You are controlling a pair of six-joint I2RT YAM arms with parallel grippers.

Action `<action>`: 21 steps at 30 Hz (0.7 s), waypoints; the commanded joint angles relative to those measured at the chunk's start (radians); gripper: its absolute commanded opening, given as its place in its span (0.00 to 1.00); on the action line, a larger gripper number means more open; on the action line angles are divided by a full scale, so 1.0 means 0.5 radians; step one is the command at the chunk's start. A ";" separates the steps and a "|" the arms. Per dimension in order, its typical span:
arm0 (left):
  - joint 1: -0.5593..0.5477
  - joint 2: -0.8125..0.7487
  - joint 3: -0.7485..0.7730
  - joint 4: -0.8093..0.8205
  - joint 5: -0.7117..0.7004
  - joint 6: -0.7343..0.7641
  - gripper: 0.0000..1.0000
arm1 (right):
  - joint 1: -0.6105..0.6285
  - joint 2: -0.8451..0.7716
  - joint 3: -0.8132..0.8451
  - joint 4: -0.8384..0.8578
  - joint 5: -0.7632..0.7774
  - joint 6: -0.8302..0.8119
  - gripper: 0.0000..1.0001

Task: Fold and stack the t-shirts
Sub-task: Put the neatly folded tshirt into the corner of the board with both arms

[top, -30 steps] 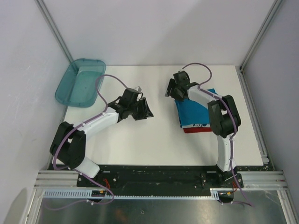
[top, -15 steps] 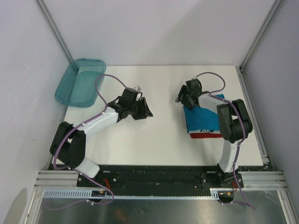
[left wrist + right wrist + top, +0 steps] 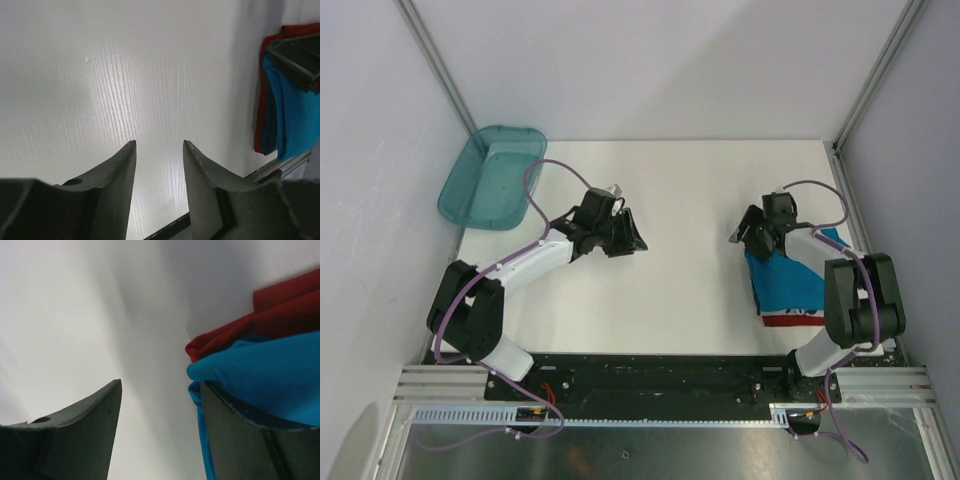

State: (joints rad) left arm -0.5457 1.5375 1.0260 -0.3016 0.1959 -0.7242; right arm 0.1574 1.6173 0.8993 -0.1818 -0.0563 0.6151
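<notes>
Teal-blue cloth tops the folded stack of t-shirts [image 3: 788, 283], which now lies near the right edge of the tabletop [image 3: 680, 300]. A second ago it sat closer to the middle of the right half, so it is now further right and nearer the arm bases. The right pincer [image 3: 753, 233] has travelled with it and is again at the stack's far left corner, while the right arm has folded back towards its base. The left pincer [image 3: 630, 238] has not shifted, nor has the translucent teal bin [image 3: 490, 180] at the far left corner.

In the right wrist view the right pincer's fingers stand wide apart with only bare tabletop between them, so nothing is gripped. One finger [image 3: 250, 430] lies against the teal-blue t-shirt [image 3: 270, 372], and the red-edged t-shirt [image 3: 280, 310] shows beneath that cloth, just beyond.

The left pincer hangs over bare tabletop left of centre, well apart from the stack, its fingers partly spread and empty. In its wrist view the stack shows at the far right edge.
</notes>
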 commanded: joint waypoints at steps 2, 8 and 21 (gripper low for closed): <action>0.010 -0.066 -0.044 0.026 0.019 0.047 0.47 | -0.090 -0.251 -0.087 -0.186 -0.003 -0.110 0.69; 0.019 -0.114 -0.080 0.026 -0.004 0.050 0.47 | 0.007 -0.368 0.046 -0.243 -0.002 -0.079 0.70; 0.163 -0.549 -0.149 -0.070 -0.196 0.419 0.98 | 0.653 -0.567 0.454 -0.282 0.180 0.125 0.90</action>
State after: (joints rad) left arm -0.4824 1.3792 0.9611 -0.3222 0.1513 -0.6205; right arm 0.4129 1.4025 1.0718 -0.3389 0.0036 0.6289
